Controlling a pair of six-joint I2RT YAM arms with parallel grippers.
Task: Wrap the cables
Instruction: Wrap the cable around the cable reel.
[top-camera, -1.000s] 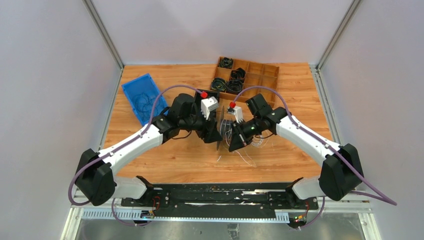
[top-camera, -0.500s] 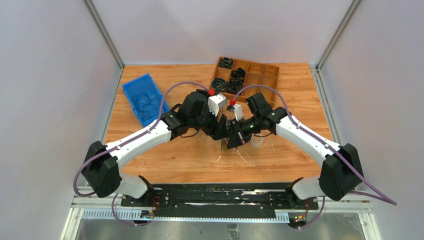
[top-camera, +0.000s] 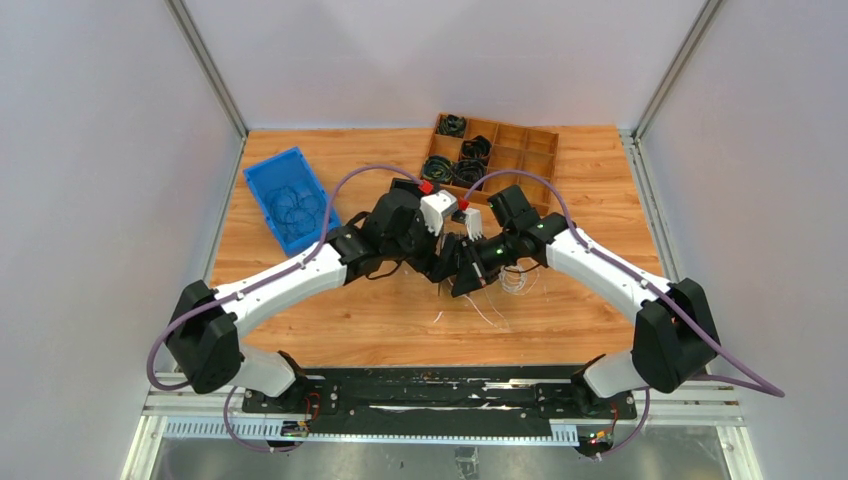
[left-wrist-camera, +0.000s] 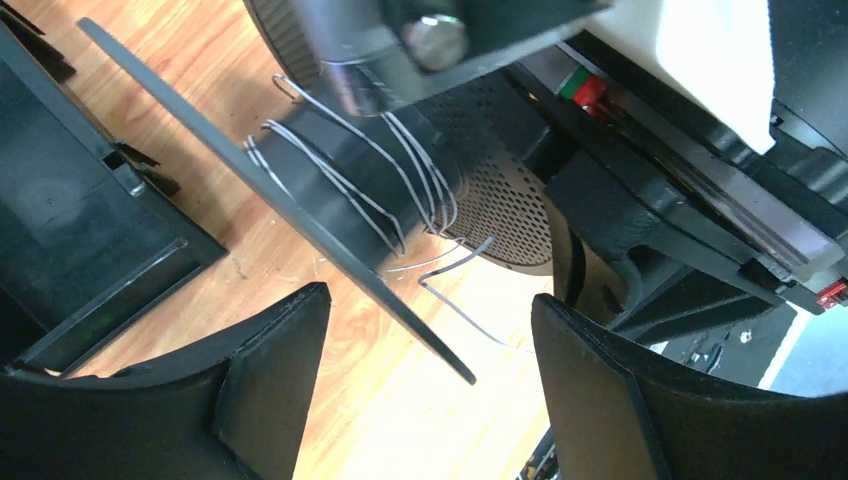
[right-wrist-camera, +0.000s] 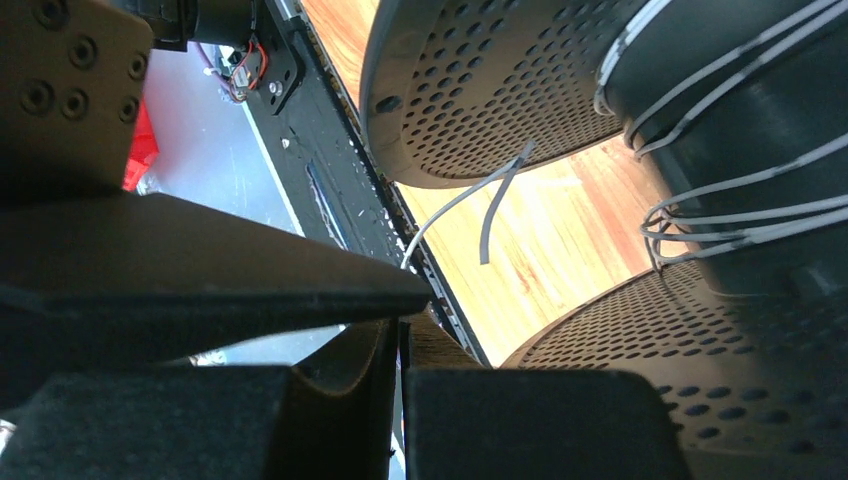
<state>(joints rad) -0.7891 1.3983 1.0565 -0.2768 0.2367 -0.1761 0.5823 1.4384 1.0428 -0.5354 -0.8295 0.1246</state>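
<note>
The cables are thin white wire. Several turns lie round the core of a black spool (left-wrist-camera: 505, 205) with perforated flanges, seen in the left wrist view (left-wrist-camera: 345, 165) and the right wrist view (right-wrist-camera: 720, 225). A loose tangle of the wire (top-camera: 516, 283) lies on the table. The grippers meet at the spool (top-camera: 447, 262). My left gripper (left-wrist-camera: 430, 330) is open, with one flange's edge between its fingers; it also shows from the top (top-camera: 440, 268). My right gripper (right-wrist-camera: 400, 335) is shut, and a strand runs down to its fingertips. From the top it (top-camera: 463, 285) is beside the spool.
A blue bin (top-camera: 262, 178) with dark wires stands at the back left. A wooden divided tray (top-camera: 520, 150) with black and green coils stands at the back, just behind the grippers. Loose wire ends (top-camera: 490, 312) trail on the table in front of the spool.
The left arm has swung right and closed in on the spool, so both grippers now sit together. The right gripper has shifted slightly.
</note>
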